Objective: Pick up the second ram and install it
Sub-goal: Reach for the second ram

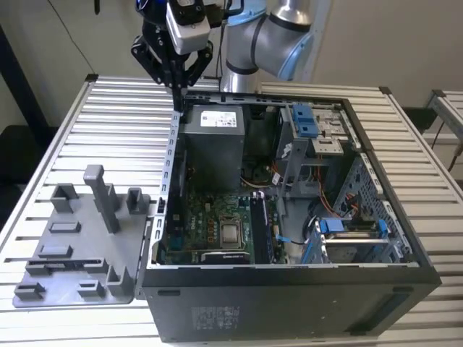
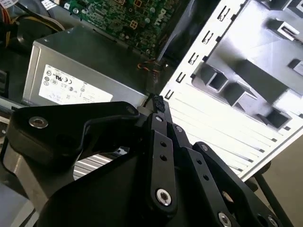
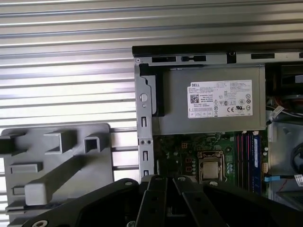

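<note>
My black gripper hangs over the back corner of the open computer case on the exterior view's left, just above the grey power supply. Its fingers meet at the tips with nothing between them in both wrist views. A thin dark strip lies in a slot of the grey fixture beside the case; it looks like the second ram, though I cannot be sure. The memory slots sit beside the processor socket on the green motherboard.
Upright grey posts rise from the fixture. The case's metal side wall stands between the fixture and the motherboard. Drive cages with blue clips and cables fill the case on the exterior view's right. Everything rests on a ribbed metal table.
</note>
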Motion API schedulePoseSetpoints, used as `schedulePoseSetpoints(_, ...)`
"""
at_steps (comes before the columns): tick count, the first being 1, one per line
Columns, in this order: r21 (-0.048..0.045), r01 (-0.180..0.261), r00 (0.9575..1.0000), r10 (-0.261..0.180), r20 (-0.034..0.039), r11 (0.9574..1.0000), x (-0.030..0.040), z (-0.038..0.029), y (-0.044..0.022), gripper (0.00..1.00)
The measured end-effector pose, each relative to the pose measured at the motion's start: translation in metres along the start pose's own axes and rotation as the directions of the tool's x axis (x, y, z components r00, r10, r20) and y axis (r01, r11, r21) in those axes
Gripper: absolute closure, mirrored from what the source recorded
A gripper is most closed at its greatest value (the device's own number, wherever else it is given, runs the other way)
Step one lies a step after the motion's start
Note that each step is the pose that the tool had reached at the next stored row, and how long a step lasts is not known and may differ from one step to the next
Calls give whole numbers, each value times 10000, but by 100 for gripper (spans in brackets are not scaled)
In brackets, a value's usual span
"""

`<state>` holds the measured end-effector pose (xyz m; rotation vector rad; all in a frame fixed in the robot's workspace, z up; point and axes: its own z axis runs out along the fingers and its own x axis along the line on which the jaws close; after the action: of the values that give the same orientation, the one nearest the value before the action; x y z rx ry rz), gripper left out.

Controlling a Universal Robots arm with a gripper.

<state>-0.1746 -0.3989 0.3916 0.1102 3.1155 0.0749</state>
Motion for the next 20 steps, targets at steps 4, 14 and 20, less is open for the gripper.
schedulePoseSetpoints(4, 1, -1, 10000, 1, -1, 10000, 81, -2, -6, 89)
schedulePoseSetpoints(14, 1, 0, 10000, 0, 0, 10000, 277, -7, -19, 89)
schedulePoseSetpoints(20, 1, 0, 10000, 0, -1, 10000, 435, -11, -31, 89)
